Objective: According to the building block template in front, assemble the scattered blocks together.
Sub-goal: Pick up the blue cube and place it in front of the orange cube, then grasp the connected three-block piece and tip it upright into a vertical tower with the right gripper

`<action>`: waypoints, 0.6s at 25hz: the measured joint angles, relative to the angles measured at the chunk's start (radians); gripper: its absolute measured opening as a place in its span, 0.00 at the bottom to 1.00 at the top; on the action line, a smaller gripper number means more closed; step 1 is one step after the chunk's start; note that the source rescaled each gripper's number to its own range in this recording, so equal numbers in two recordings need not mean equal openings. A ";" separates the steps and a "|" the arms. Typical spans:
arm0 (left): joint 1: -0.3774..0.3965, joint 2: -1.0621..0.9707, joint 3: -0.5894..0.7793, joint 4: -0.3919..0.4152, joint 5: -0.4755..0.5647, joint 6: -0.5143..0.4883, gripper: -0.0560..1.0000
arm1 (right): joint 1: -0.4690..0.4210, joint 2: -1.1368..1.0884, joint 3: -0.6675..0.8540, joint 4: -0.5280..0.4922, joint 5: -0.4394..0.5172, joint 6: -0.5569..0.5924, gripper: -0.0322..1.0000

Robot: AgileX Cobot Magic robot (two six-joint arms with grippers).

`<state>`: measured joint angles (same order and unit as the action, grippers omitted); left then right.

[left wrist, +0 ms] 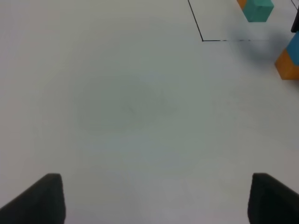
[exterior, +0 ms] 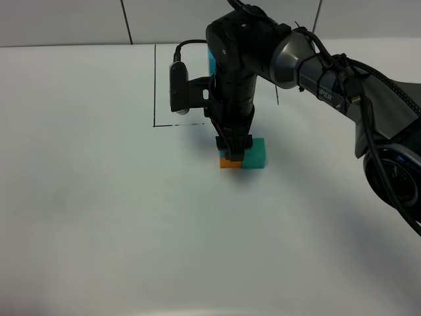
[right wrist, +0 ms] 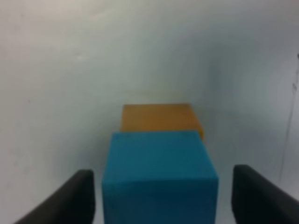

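Blue block (right wrist: pixel 159 175) sits on top of orange block (exterior: pixel 228 163), just outside the black outline (exterior: pixel 154 85); green block (exterior: pixel 256 153) right against the orange one. Right gripper (right wrist: pixel 161 186) straddles it, jaws apart, gaps both sides. Left gripper (left wrist: pixel 156 186) spread wide over bare table (left wrist: pixel 117 116). Template (exterior: pixel 211 60) mostly hidden behind arm.

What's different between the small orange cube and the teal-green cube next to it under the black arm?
Colour aside, the small orange cube lies mostly hidden under the right tool, while the teal-green cube stands beside it, mostly seen. Both rest side by side on the white table.
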<state>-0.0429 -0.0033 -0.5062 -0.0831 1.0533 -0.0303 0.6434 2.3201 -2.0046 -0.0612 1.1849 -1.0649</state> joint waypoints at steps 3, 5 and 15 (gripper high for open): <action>0.000 0.000 0.000 0.000 0.000 0.000 0.99 | 0.000 -0.027 0.000 0.000 0.004 0.019 0.84; 0.000 0.000 0.000 0.000 0.000 0.000 0.99 | -0.001 -0.049 0.000 -0.001 0.020 0.059 0.95; 0.000 0.000 0.000 0.000 0.000 0.000 0.99 | -0.094 -0.282 0.228 -0.002 0.013 0.371 0.99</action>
<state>-0.0429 -0.0033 -0.5062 -0.0831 1.0533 -0.0303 0.5491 2.0380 -1.7769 -0.0628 1.1977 -0.6940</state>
